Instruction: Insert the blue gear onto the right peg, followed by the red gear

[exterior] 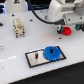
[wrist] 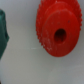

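The blue gear (exterior: 51, 52) lies flat on the grey, black-rimmed plate (exterior: 33, 58), seated over the right peg. The left peg (exterior: 36, 55) stands bare. The red gear (exterior: 66, 31) lies on the white table at the exterior view's right, beyond the plate. It takes up the upper right of the wrist view (wrist: 50, 22), seen flat from above with its dark centre hole showing. My gripper (exterior: 63, 28) hangs just over the red gear with its jaws apart and nothing between them. No finger covers the gear in the wrist view.
A beige block-like part (exterior: 19, 27) stands on the table at the exterior view's left. A dark green object (wrist: 3, 35) shows at the wrist view's edge, and a green thing (exterior: 78, 25) sits beside the arm. The table's front edge runs below the plate.
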### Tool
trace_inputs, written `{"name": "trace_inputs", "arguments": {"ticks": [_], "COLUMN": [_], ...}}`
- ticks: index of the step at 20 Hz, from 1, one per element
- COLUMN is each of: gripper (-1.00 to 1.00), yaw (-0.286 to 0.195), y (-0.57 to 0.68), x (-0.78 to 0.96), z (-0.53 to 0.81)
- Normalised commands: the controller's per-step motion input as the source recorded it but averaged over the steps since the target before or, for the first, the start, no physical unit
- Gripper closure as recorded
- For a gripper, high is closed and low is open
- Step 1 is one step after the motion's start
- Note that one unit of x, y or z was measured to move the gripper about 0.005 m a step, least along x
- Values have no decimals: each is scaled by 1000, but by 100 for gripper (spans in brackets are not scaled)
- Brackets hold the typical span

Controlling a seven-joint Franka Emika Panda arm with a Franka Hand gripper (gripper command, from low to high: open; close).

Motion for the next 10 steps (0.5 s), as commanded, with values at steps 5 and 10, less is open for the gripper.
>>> {"name": "trace_inputs", "arguments": {"ticks": [5, 10], "gripper": [100, 100], "yaw": [0, 0], "y": [-216, 42], "x": [-199, -139], "z": [-238, -103]}}
